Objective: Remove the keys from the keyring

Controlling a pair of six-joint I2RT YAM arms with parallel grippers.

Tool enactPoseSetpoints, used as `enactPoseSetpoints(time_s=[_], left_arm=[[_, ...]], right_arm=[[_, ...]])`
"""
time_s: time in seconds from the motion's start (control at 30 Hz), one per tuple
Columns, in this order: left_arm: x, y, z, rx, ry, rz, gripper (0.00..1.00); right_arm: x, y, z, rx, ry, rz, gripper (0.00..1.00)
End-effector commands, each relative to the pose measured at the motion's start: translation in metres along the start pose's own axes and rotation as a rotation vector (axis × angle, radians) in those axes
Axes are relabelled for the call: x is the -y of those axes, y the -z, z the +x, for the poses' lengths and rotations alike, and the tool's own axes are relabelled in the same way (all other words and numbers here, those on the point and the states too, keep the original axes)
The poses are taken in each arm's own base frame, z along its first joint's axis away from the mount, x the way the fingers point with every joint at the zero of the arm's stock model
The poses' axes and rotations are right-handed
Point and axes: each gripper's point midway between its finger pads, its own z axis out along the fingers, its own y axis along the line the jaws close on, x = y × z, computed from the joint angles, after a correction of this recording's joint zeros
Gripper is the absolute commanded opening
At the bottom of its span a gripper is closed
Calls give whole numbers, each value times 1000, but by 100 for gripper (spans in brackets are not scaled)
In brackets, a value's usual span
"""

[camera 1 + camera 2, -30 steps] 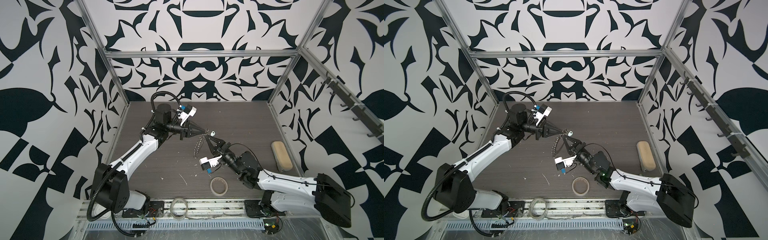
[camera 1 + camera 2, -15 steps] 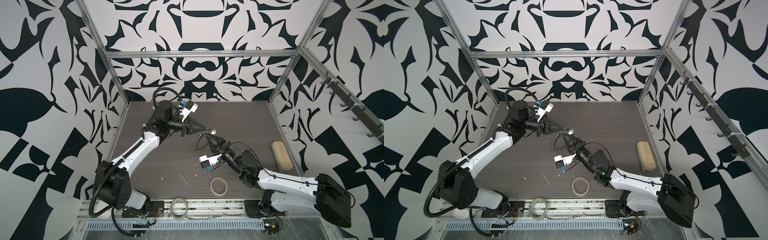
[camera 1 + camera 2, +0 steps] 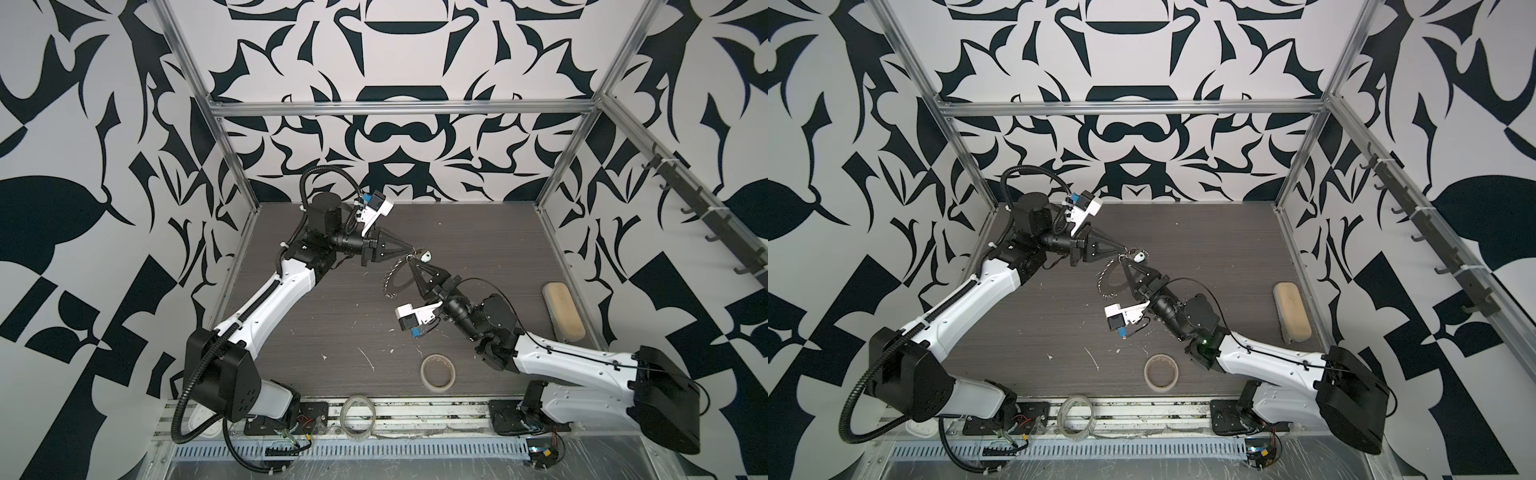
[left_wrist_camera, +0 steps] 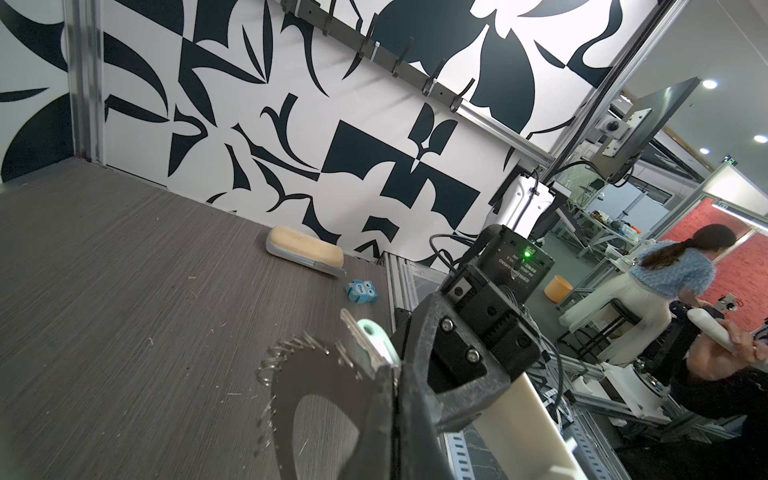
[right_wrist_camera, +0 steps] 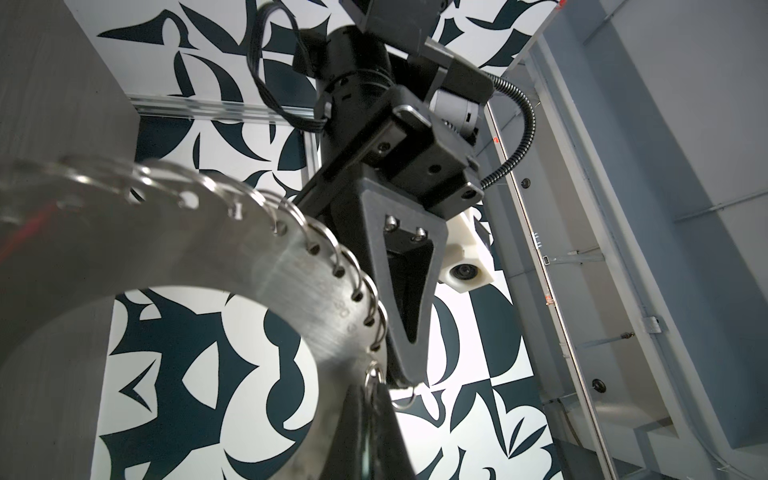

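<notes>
Both top views give you bright, even, diffuse light; shadows on the table (image 3: 353,316) stay faint. In your right wrist view the keyring (image 5: 187,249) blurs toward the left edge. Left wrist view: ceiling lamps (image 4: 709,84) glare upper right, and the rails bow near the edges.

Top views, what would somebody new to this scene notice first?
In both top views the left hand and right hand meet tip to tip above the middle of the table, both pinched shut on the keyring, which dangles from them with the pale key at its top. Bold black-and-white patterned walls surround them, and a beige tape roll lies near the front edge.
</notes>
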Motion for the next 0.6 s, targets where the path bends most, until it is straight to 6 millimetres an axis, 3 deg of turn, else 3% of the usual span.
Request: enactPoseSetpoints(time_s=[0.0, 0.23, 0.4, 0.57], left_arm=[[-13, 7, -21, 48, -33, -88, 0], [-9, 6, -24, 50, -25, -81, 0], [-13, 8, -34, 77, -53, -134, 0], [-12, 9, -35, 75, -53, -143, 0]], right_arm=[[14, -1, -24, 131, 2, 29, 0], [20, -8, -11, 121, -27, 29, 0], [-6, -13, 10, 24, -173, -47, 0], [-17, -14, 20, -33, -316, -65, 26]])
